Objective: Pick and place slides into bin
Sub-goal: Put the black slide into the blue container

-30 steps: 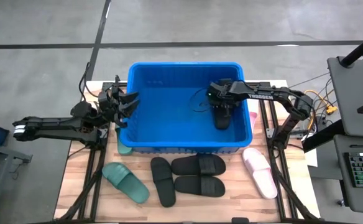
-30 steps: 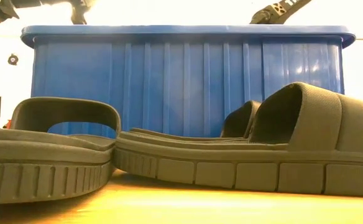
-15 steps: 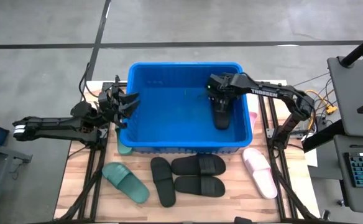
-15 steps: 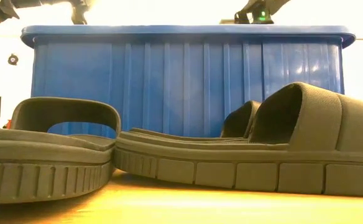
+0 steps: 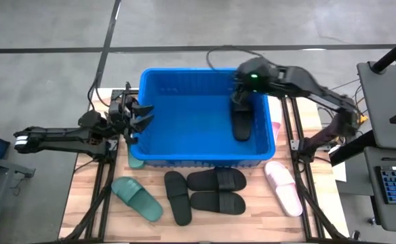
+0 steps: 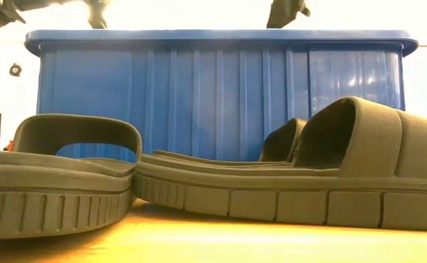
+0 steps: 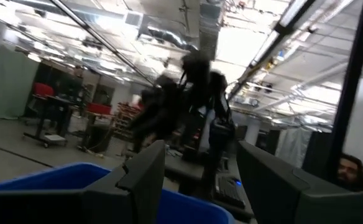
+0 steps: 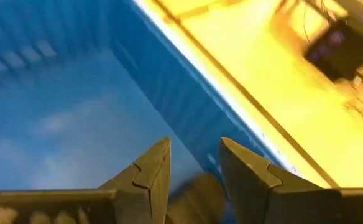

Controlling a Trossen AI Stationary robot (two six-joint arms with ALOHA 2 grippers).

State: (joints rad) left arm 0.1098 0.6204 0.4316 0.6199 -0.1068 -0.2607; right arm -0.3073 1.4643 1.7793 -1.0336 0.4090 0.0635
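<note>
High view: we have one black slide (image 5: 241, 124) in the bin (image 5: 201, 160); five remain on the surface (image 5: 83, 207) at six o'clock. Right hand (image 5: 241, 87) empty, fingers apart; left hand (image 5: 141, 115) likewise.

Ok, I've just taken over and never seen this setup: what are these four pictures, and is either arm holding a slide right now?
Two robot arms work at a wooden table.

Overhead picture: blue bin with one black slide inside. In front lie three black slides, a green slide and a pink slide.

Table-level picture: black slides close up.

Wrist pictures look past each arm's fingers.

The right gripper is above the bin, open and empty. The left gripper waits at the bin's left rim, open and empty.
</note>
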